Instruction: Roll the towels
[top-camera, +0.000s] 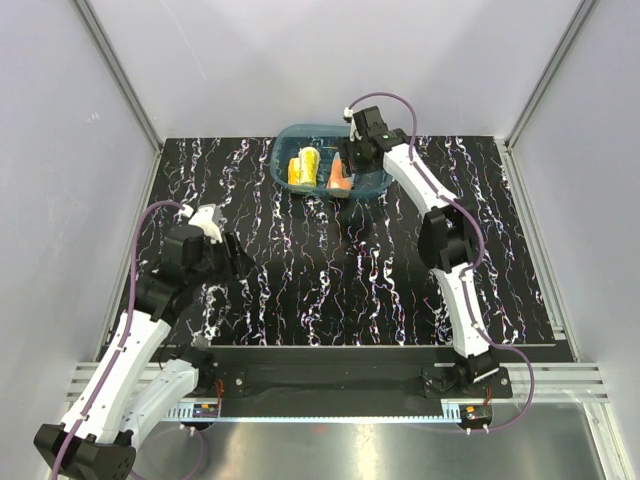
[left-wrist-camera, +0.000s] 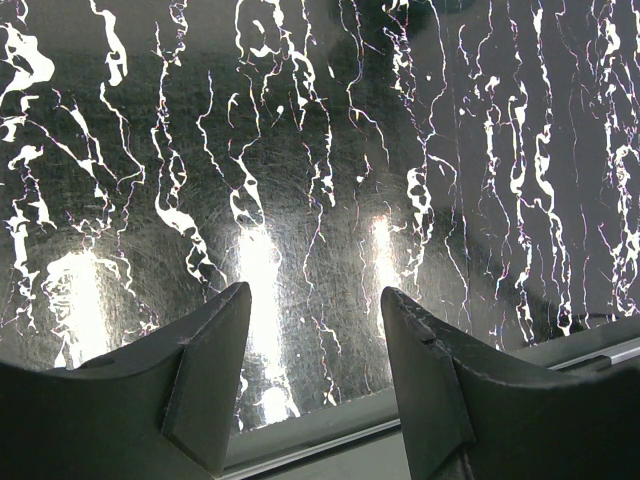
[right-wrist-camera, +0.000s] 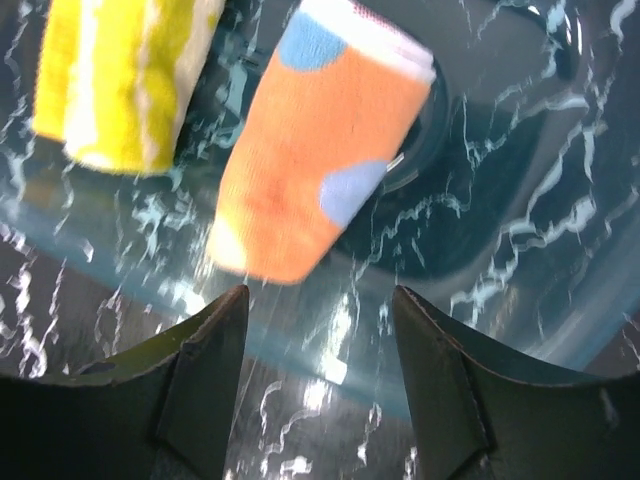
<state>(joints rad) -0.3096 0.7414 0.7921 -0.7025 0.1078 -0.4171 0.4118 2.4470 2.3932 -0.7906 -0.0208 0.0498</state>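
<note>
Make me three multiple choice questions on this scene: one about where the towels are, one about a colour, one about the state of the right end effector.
1. Where do the yellow towel and orange towel lie?
A at the near edge
B in the tub
C one inside it, one outside

2. What colour is the tub?
A teal
B red
C white

3. The right end effector is:
A open and empty
B shut on the orange towel
C shut on the yellow towel

Answers:
1 B, both rolls sit within the tub's rim.
2 A, its see-through wall is teal.
3 A, its fingers stand apart above the tub with nothing between them.
</note>
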